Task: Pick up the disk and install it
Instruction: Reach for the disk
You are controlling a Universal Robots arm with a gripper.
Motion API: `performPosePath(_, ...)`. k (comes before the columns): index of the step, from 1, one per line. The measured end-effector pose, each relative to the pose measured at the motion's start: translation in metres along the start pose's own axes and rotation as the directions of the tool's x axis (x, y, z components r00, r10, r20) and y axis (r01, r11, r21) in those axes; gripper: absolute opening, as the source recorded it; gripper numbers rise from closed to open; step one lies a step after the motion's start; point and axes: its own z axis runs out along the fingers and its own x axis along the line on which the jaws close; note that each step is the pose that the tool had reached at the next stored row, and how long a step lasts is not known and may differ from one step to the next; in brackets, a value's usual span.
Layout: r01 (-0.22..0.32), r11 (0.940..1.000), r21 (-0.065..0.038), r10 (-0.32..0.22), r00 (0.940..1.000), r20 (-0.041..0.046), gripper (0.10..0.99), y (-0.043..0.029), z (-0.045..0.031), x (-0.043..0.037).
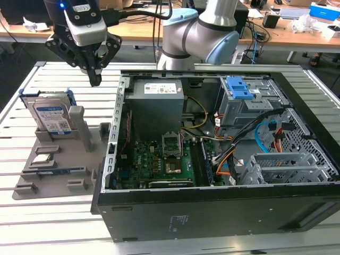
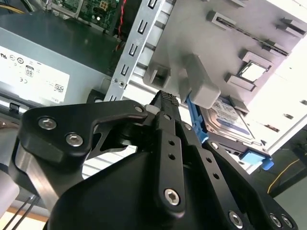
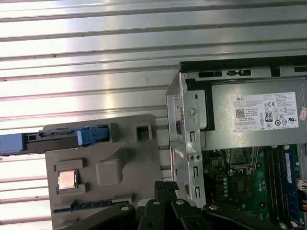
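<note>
Slatted metal bench (image 1: 53, 226), black hand (image 1: 95, 79) hovers pinched shut, empty, beside the open black computer case (image 1: 212, 218). Pick-up's pending, I'd say: the silver-grey, blue-framed disk (image 1: 52, 114) stands upright at the grey plastic tray's (image 1: 56, 180) corner, and grasping needs that hand opened.

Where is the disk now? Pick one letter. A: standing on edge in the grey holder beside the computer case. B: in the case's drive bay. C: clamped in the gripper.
A: the disk stands on edge in the grey holder, outside the computer case, with the gripper clear of it.
</note>
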Motion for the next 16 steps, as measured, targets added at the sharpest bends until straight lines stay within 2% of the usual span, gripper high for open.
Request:
performPosePath(15, 0.0, 1.0, 0.0, 0.0, 1.0, 0.0, 0.106, -0.0024, -0.0009, 0.0317)
performPosePath(16, 0.0, 1.0, 0.0, 0.0, 1.0, 0.0, 0.106, -0.0027, -0.001, 0.0356)
